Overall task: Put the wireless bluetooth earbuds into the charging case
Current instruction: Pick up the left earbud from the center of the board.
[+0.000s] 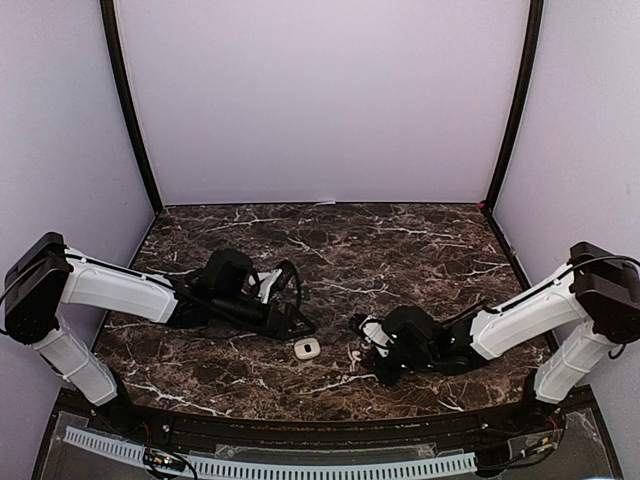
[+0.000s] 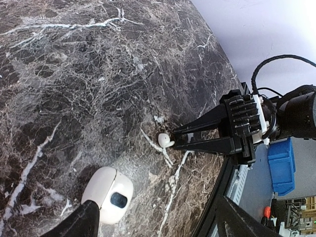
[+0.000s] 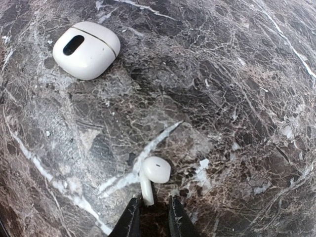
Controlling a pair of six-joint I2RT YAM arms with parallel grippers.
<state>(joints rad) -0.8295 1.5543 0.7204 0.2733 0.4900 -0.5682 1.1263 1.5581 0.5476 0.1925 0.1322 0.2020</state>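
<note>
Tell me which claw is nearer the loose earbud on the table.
Right. The right claw has its fingertips on either side of the stem of the earbud. The left claw hangs open beside the charging case, farther from it.

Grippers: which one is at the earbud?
The right gripper: its fingertips sit either side of the earbud stem. The left gripper is wide open near the case, away from the earbud.

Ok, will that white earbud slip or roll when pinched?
The earbud is tiny beside the case, so probably very light. Its glossy rounded head may roll or pivot. The thin stem, lying at the right gripper, could squirt out if pinched off-centre.
</note>
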